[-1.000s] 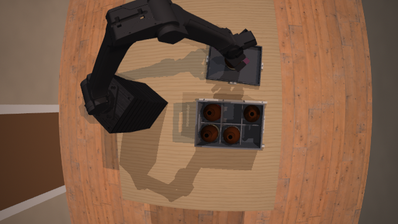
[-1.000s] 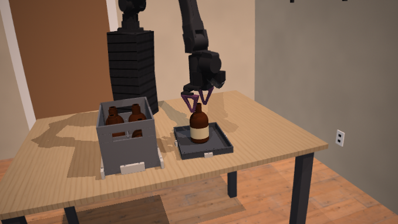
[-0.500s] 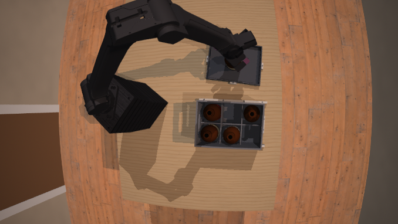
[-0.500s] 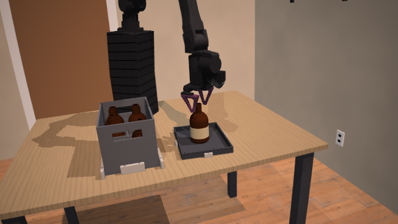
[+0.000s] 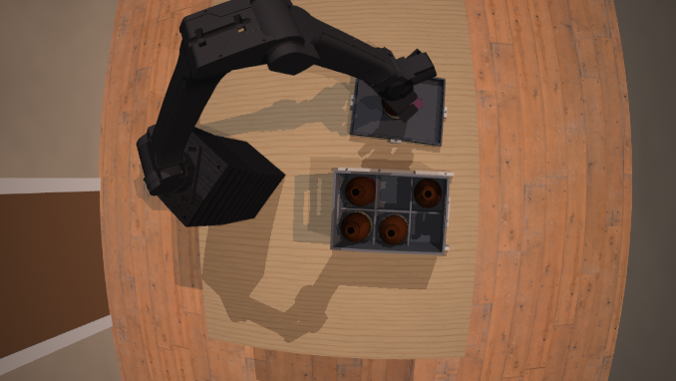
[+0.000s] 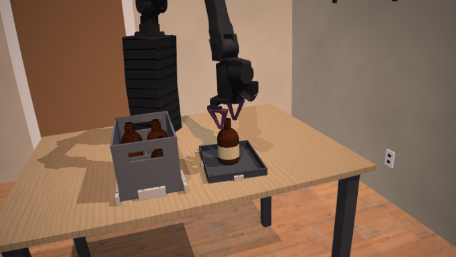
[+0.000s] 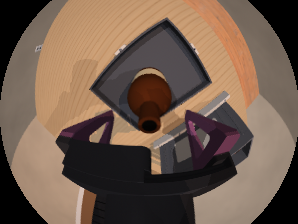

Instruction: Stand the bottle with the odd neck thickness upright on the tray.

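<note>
- A light wooden worktop (image 5: pixel 399 319) (image 6: pixel 302 161) (image 7: pixel 65 55) carries the crate and the tray.
- The black arm (image 5: pixel 239 45) (image 6: pixel 223 44) reaches from a ribbed black stand (image 5: pixel 249 185) (image 6: pixel 141 74) at one long edge of the worktop towards the opposite long edge, and bends down above the tray.
- The grey crate (image 5: pixel 389 250) (image 6: pixel 146 175) (image 7: pixel 242 125) stands level near that opposite edge, apart from the tray. Four of its six compartments hold bottles; in the top view, the upper middle and lower right ones hold none.
- The shallow dark tray (image 5: pixel 424 131) (image 6: pixel 249 165) (image 7: pixel 170 45) lies flat near the same edge, closer to the worktop's right-hand corner in the exterior view. White blocks (image 5: pixel 445 112) (image 6: pixel 239 177) sit against its sides.
- The claw (image 5: pixel 406 112) (image 6: pixel 228 123) (image 7: pixel 149 114) is released, its purple fingers spread wide with nothing gripped.
- The brown glass-like bottle with a cream label (image 5: pixel 388 109) (image 6: pixel 229 144) (image 7: pixel 149 97) stands upright on the tray, under the claw. Its neck rises towards the space between the fingertips, with a gap on each side in the wrist view.
- The other four brown bottles (image 5: pixel 360 190) (image 6: pixel 155 132) stand in the crate, well apart from the claw.

Relative to the tray (image 5: pixel 424 131) (image 6: pixel 250 165) (image 7: pixel 175 50), no change could be made out: the bottle (image 5: pixel 387 108) (image 6: pixel 229 139) (image 7: pixel 149 95) on it, the spread gripper (image 5: pixel 410 110) (image 6: pixel 228 124) (image 7: pixel 150 114) over that bottle and the crate (image 5: pixel 389 250) (image 6: pixel 148 173) (image 7: pixel 243 122) beside the tray all showed the same places.
</note>
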Robot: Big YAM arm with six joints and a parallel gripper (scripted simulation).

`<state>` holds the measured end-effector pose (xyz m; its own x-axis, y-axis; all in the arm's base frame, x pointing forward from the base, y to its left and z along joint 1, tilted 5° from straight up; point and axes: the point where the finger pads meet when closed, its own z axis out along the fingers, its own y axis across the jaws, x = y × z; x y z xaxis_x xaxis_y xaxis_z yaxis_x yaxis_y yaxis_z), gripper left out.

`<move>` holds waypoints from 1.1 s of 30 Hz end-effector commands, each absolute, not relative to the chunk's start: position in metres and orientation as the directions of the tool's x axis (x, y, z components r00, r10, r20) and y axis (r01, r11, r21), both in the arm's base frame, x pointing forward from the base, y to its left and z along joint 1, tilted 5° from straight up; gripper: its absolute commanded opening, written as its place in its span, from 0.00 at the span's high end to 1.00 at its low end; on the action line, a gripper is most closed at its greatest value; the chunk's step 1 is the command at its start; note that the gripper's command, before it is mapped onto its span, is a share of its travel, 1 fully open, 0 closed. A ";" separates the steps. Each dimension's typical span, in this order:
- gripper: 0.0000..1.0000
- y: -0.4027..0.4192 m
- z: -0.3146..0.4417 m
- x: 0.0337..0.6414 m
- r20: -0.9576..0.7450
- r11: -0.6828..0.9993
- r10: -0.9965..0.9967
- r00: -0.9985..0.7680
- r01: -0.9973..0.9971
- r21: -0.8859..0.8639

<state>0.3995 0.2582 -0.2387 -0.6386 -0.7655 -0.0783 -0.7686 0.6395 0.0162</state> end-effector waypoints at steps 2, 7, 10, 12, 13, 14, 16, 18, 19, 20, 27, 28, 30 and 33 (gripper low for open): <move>0.00 0.279 -0.227 0.416 -0.133 0.637 -0.764 -0.631 -0.771 -0.002; 0.00 0.279 -0.227 0.416 -0.133 0.637 -0.764 -0.631 -0.771 -0.002; 0.00 0.279 -0.227 0.416 -0.133 0.637 -0.764 -0.631 -0.771 -0.002; 0.00 0.279 -0.227 0.416 -0.133 0.637 -0.764 -0.631 -0.771 -0.002; 0.00 0.279 -0.227 0.417 -0.133 0.637 -0.764 -0.631 -0.771 -0.002; 0.00 0.279 -0.226 0.417 -0.135 0.637 -0.764 -0.631 -0.771 -0.002; 0.00 0.280 -0.223 0.418 -0.138 0.637 -0.764 -0.630 -0.771 -0.003; 0.00 0.279 -0.220 0.418 -0.137 0.637 -0.764 -0.631 -0.771 -0.003; 0.00 0.278 -0.220 0.416 -0.132 0.637 -0.764 -0.631 -0.771 -0.001; 0.00 0.277 -0.220 0.413 -0.125 0.637 -0.765 -0.632 -0.771 0.001; 0.00 0.268 -0.216 0.401 -0.097 0.635 -0.768 -0.633 -0.772 0.009; 0.00 0.268 -0.216 0.401 -0.097 0.635 -0.768 -0.633 -0.772 0.009; 0.00 0.268 -0.214 0.401 -0.097 0.635 -0.769 -0.632 -0.773 0.009; 0.00 0.268 -0.208 0.401 -0.097 0.633 -0.770 -0.631 -0.774 0.009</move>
<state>0.4034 0.2607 -0.2235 -0.6376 -0.7649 -0.0918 -0.7688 0.6394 0.0118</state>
